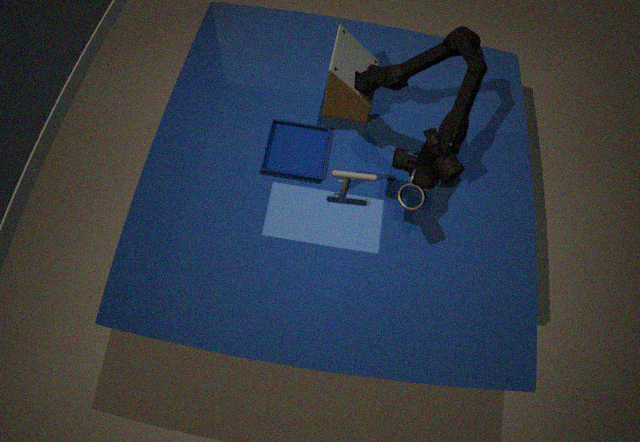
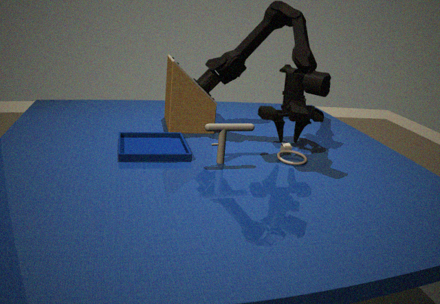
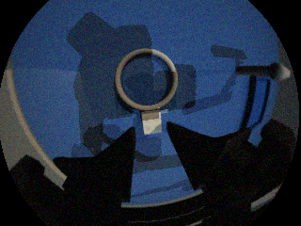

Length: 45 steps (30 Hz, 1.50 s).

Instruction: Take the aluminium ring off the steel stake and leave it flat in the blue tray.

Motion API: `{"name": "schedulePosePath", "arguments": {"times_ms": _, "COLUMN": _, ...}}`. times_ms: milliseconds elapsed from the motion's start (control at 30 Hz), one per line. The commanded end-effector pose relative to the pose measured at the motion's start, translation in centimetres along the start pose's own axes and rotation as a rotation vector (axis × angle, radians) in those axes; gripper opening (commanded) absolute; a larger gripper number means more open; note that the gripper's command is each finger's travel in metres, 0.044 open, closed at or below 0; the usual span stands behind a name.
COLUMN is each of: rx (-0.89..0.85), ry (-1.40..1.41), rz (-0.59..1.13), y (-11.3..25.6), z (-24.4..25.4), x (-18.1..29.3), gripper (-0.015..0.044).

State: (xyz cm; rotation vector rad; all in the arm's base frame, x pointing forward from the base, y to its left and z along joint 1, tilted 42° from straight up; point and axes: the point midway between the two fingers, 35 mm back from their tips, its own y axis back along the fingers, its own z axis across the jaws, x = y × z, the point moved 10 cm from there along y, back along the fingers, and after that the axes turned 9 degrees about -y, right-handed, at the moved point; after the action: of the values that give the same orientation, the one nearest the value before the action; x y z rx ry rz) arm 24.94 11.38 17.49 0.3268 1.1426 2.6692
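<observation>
Ring [image 1: 399, 198] [image 2: 291, 163] [image 3: 118, 85] off the stake [image 1: 344, 188] [image 2: 221, 148], lying on the counter [image 1: 310, 292] [image 2: 159, 222] [image 3: 47, 94] well apart from it; gripper [image 2: 288, 141] [image 3: 150, 127] parted, grasping nothing, near the tab [image 2: 286, 146] [image 3: 151, 123]; grasp, transfer to tray [image 1: 265, 150] [image 2: 154, 158] and withdrawal remain.

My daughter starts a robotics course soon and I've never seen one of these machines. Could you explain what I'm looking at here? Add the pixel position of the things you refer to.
It is one jointed black arm [image 1: 476, 73] [image 2: 250, 39] ending in a two-fingered claw [image 2: 288, 141] [image 3: 150, 127]. One picture looks down from above, one from the side, and the round one from the arm's wrist, past the fingers.

On the blue table [image 1: 310, 292] [image 2: 177, 230] stand a T-shaped steel stake [image 1: 345, 188] [image 2: 221, 148] and a shallow blue tray [image 1: 266, 151] [image 2: 154, 157]. A metal ring [image 1: 398, 197] [image 2: 291, 163] [image 3: 118, 80] with a small tab [image 2: 286, 146] [image 3: 151, 123] lies off the stake, outside the tray. The claw is open just above the tab, holding nothing.
</observation>
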Motion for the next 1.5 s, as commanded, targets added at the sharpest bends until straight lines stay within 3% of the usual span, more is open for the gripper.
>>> {"name": "schedulePosePath", "arguments": {"times_ms": 0, "rx": 0.007, "ry": -0.010, "rz": 0.002, "y": -0.8, "z": -0.2, "x": -0.1, "gripper": 0.0200}}
{"name": "schedulePosePath", "arguments": {"times_ms": 467, "rx": 0.006, "ry": -0.011, "rz": 0.002, "y": -2.4, "z": -0.2, "x": 0.0, "gripper": 0.0200}}
{"name": "schedulePosePath", "arguments": {"times_ms": 1467, "rx": 0.000, "ry": -0.002, "rz": 0.003, "y": -2.0, "z": -0.1, "x": 0.1, "gripper": 0.0000}}
